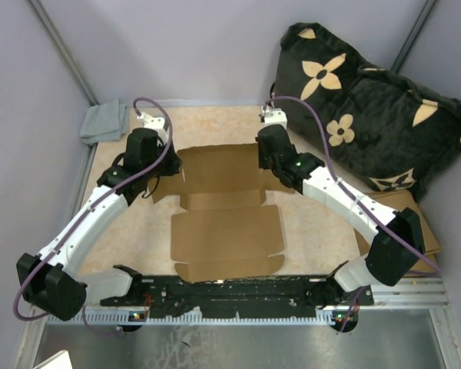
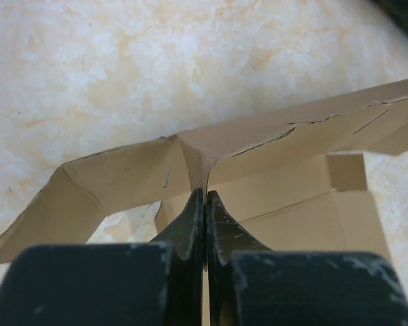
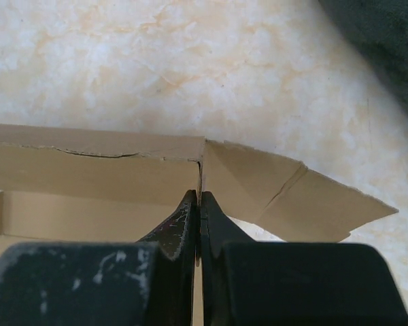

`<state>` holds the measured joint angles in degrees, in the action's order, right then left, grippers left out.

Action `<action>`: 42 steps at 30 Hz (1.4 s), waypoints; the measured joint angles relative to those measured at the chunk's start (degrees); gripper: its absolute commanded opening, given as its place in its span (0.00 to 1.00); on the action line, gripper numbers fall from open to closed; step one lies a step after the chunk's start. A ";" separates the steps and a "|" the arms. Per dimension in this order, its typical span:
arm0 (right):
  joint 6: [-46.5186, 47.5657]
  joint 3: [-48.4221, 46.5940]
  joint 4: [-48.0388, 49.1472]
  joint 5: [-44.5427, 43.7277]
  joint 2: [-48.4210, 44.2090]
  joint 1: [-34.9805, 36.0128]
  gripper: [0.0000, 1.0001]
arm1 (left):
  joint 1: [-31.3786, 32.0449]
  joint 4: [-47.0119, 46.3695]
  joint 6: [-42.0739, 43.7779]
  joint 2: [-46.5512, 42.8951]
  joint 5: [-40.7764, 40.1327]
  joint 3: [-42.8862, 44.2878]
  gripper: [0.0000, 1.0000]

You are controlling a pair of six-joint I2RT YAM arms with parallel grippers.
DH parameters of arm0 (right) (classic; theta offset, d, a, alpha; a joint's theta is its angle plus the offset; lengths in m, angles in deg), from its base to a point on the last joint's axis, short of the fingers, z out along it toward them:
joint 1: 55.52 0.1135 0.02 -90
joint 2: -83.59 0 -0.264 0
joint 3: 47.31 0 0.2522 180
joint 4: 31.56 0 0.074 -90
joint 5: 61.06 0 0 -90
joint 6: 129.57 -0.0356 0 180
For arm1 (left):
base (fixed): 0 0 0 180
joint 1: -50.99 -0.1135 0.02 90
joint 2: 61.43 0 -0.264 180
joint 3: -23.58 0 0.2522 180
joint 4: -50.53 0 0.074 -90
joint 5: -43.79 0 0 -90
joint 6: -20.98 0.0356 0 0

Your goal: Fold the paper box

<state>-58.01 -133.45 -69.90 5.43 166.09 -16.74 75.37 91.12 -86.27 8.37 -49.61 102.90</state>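
The paper box (image 1: pixel 227 231) is plain brown cardboard lying in the middle of the table. Its near panels are flat and its far part is raised into walls. My left gripper (image 1: pixel 164 165) is at the box's far left corner. In the left wrist view the left gripper (image 2: pixel 205 195) is shut on a thin upright cardboard wall of the paper box (image 2: pixel 272 146). My right gripper (image 1: pixel 267 160) is at the far right corner. In the right wrist view the right gripper (image 3: pixel 199 197) is shut on the upright wall edge of the paper box (image 3: pixel 95 170), with a side flap (image 3: pixel 306 200) splaying right.
A black pillow with beige flowers (image 1: pixel 369 115) leans at the back right. A grey cloth (image 1: pixel 104 121) lies in the back left corner. Another brown cardboard piece (image 1: pixel 415 204) sits under the right arm. A black rail (image 1: pixel 238 292) runs along the near edge.
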 measured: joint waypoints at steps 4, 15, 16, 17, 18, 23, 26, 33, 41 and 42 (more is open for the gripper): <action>1.27 5.09 6.78 -0.15 -0.63 0.00 0.00 | 0.02 -6.01 0.57 -2.84 -0.44 -7.78 0.00; 2.25 25.31 22.53 6.40 -15.52 0.09 0.30 | 0.37 -17.42 0.00 -14.62 0.46 -21.70 0.00; 2.29 26.18 22.58 7.19 -16.52 0.09 0.33 | 0.37 -18.10 -0.11 -15.45 0.48 -22.60 0.00; 2.36 26.73 22.53 7.96 -17.27 0.09 0.37 | 0.35 -19.04 -0.28 -16.31 0.44 -23.61 0.00; 2.54 26.99 22.29 8.79 -17.68 0.09 0.41 | 0.33 -19.98 -0.55 -17.18 0.46 -24.72 0.00; 3.32 26.99 19.10 12.50 -20.06 0.09 0.56 | 0.33 -22.21 -1.11 -18.51 0.42 -27.26 0.00; 3.80 26.99 16.65 13.31 -23.63 0.09 0.64 | 0.35 -22.84 -1.38 -18.49 0.26 -27.78 0.00; 3.87 26.99 12.26 11.39 -35.76 0.02 0.69 | 0.50 -26.01 -2.71 -18.51 -1.44 -29.97 0.00; -1.86 31.32 11.32 7.30 -37.53 -10.86 0.51 | 1.36 -32.68 -3.32 -22.71 -4.31 -36.37 0.00; -2.56 32.30 11.34 7.58 -36.87 -12.90 0.50 | 1.44 -33.59 -3.28 -23.45 -4.68 -37.35 0.00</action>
<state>-60.56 -101.15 -58.56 13.01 129.21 -29.63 76.81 57.53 -89.55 -15.09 -54.29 65.55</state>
